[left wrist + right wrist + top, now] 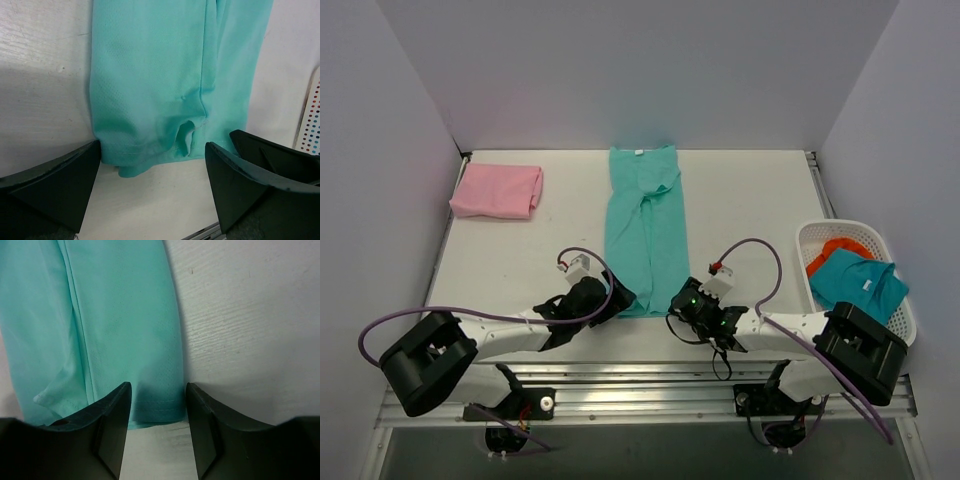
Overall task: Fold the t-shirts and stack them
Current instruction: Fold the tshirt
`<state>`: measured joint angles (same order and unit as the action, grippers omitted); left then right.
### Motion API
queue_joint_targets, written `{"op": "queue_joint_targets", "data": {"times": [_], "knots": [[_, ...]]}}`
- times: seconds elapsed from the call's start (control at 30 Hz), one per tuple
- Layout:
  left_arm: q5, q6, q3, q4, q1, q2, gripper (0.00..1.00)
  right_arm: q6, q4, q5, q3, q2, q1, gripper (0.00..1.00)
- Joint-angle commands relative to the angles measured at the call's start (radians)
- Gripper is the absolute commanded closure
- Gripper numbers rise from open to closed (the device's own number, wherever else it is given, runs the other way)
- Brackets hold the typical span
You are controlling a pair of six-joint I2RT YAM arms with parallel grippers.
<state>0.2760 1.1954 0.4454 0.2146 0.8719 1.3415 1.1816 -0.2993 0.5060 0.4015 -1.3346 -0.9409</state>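
**Both grippers down at the near hem of the turquoise t-shirt [645, 225]**

Spread lengthwise down the centre of the top view on the white table [520, 260]: the turquoise t-shirt, folded into a long narrow strip. White neck label [638, 152] at the upper end of the strip, hem at the lower end, just above the arm bases.

At the upper left of the same view, well apart from the strip: the pink t-shirt [498, 190], already folded into a compact rectangle.

At the strip's lower left corner: the left gripper [615, 297]. Seen in the left wrist view [152, 150] with jaws spread wide, black fingers [55, 185] at the lower corners of the frame. Turquoise cloth [150, 75] fills the upper middle, its hem edge hanging between the fingertips, with a small pucker near the seam. No squeeze on the cloth visible.

At the strip's lower right corner: the right gripper [682, 300]. Seen in the right wrist view [157, 390] with jaws parted more narrowly, fingers [205, 430] standing either side of the hem corner. Cloth [115, 315] across the upper left of that frame, bare table to the right. Parted, not pinched shut.

At the right edge of the top view: a white perforated basket [801, 250] holding an orange cloth [835, 248] and a teal cloth [855, 280].
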Motion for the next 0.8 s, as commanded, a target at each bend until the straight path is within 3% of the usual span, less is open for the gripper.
{"op": "queue_joint_targets", "data": {"times": [0.0,0.13,0.23,0.3,0.4,0.63,0.73,0.77], "knots": [[-0.032,0.001,-0.027,-0.067,0.006,0.016,0.05,0.019,0.089,0.032,-0.001,0.025,-0.012,0.56],[-0.035,0.004,-0.027,-0.067,0.006,0.022,0.06,0.026,0.08,0.032,-0.004,0.009,-0.012,0.57],[-0.04,0.007,-0.03,-0.066,0.006,0.022,0.06,0.026,0.072,0.031,-0.001,0.005,-0.013,0.63],[-0.04,0.01,-0.033,-0.066,0.006,0.022,0.12,0.019,0.072,0.028,-0.001,0.005,-0.013,0.81],[-0.038,0.015,-0.037,-0.067,0.006,0.019,0.18,0.021,0.089,0.031,0.008,0.003,-0.015,0.98],[-0.04,0.016,-0.036,-0.067,0.006,0.018,0.45,0.038,0.118,0.045,0.017,0.002,-0.025,1.0],[-0.032,0.01,-0.031,-0.067,0.006,0.025,0.68,0.039,0.117,0.045,0.019,-0.006,-0.027,1.0],[-0.031,0.009,-0.03,-0.067,0.006,0.028,0.84,0.039,0.115,0.043,0.019,-0.009,-0.03,1.0]]}}
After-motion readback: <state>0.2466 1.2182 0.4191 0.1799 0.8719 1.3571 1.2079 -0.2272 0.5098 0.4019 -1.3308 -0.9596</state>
